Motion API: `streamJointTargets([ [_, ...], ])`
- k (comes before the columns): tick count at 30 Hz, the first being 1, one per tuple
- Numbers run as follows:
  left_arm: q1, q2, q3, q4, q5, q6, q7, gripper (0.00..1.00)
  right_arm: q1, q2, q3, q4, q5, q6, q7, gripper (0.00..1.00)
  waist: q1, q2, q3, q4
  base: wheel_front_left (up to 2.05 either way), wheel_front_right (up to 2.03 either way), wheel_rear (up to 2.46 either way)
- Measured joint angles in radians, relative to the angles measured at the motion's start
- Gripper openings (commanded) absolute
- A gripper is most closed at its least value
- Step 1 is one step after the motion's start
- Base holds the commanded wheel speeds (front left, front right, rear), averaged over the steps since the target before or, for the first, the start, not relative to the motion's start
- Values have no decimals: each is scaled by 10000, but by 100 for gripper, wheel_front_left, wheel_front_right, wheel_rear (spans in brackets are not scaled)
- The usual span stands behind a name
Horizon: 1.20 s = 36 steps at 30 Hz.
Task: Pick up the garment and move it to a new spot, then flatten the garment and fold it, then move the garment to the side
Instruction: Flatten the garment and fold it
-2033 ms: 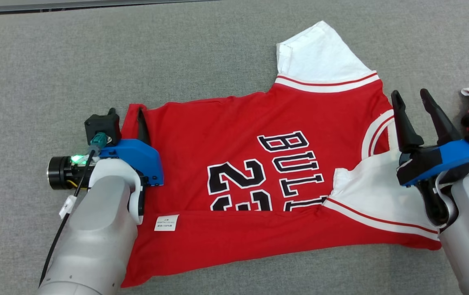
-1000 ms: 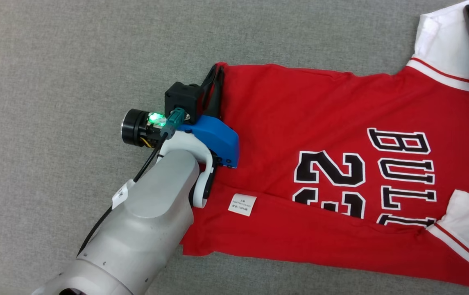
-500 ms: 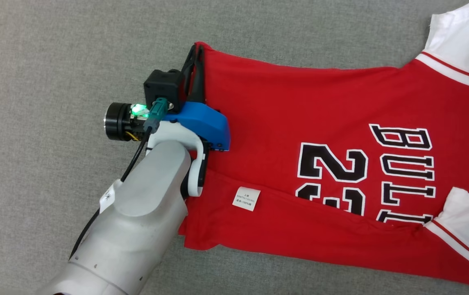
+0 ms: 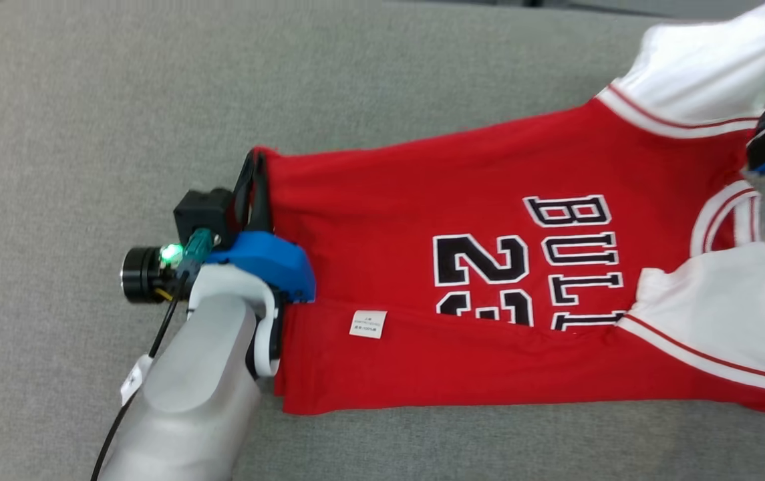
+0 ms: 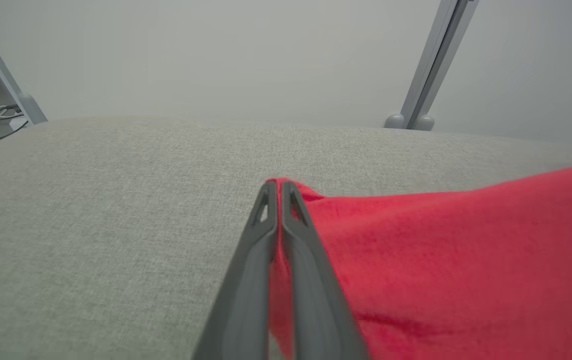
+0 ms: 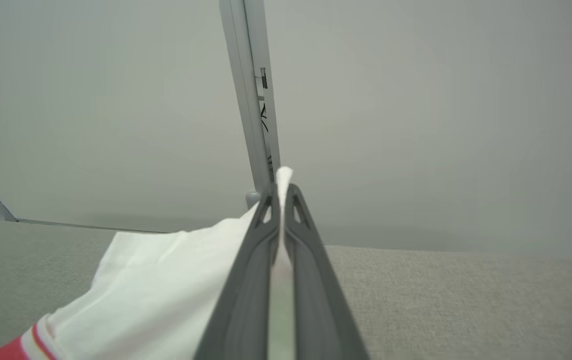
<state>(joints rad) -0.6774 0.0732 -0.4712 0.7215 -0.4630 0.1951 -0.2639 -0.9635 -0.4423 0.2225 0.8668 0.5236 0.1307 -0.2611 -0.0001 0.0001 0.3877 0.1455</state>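
- Garment [image 4: 489, 280] is a red shirt with white sleeves. It lies on the grey bench [image 4: 55, 133], from the middle over to the right edge.
- Left gripper [image 5: 278, 186] is pinched shut on the red bottom corner of the shirt, on the side near the far edge.
- Right gripper [image 6: 280, 189] is pinched shut on the white sleeve [image 4: 703, 67], close to the far right corner of the bench.
- The near long side of the shirt is already folded up over the numbers.
- I think the job now is to bring the far side over to the near side.
- To do it well, lift both ends together and at the same speed. Pull the cloth just tight enough that it does not sag or bunch. Lay it down gently so the edges match.
- The shirt's long way runs left to right. Its bottom points at the left edge and its neck at the right edge. The right end sits a bit closer to the far edge.
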Motion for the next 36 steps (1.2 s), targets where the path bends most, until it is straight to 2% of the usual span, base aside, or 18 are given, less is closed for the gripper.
streamJointTargets([
  [6,1053,0,635,190,251,-272,0,0,2042,571,-686,-1298,-21,0,-2,0,-1,-1,-785,-498,0,0,0],
  [11,2051,-61,1030,228,462,-487,0,0,3825,1062,-1018,-1877,232,0,0,0,-1,-3,-1413,-856,0,0,0],
  [18,3335,-180,1101,104,754,-777,0,0,5685,1540,-1099,-1745,376,0,0,0,-1,-2,-2139,-1100,0,0,0],
  [24,4092,-211,1162,-48,757,-905,0,0,6115,1762,-1344,-1252,359,0,0,0,0,-3,-2453,-1088,0,0,0],
  [25,4152,-219,1141,-111,708,-917,0,0,6139,1772,-1371,-1187,320,0,0,19,0,-2,-2462,-1069,0,0,0],
  [26,4199,-221,1112,-186,637,-911,0,5,6147,1778,-1415,-1149,286,0,0,47,2,-2,-2469,-1046,0,0,0],
  [27,4251,-221,1103,-332,608,-884,2,44,6146,1781,-1507,-1110,255,0,-2,100,2,-3,-2470,-1020,0,0,0],
  [28,4290,-221,1101,-512,554,-826,2,80,6144,1783,-1615,-1068,242,0,-2,100,1,-3,-2469,-987,0,0,0],
  [29,4311,-219,1085,-667,516,-784,0,100,6144,1779,-1699,-1049,228,0,0,100,1,-3,-2469,-945,0,0,0],
  [36,4746,-224,1039,-1724,600,-522,2,100,6041,1661,-2186,-1018,-232,0,-2,100,2,-2,-2478,-512,0,0,0],
])
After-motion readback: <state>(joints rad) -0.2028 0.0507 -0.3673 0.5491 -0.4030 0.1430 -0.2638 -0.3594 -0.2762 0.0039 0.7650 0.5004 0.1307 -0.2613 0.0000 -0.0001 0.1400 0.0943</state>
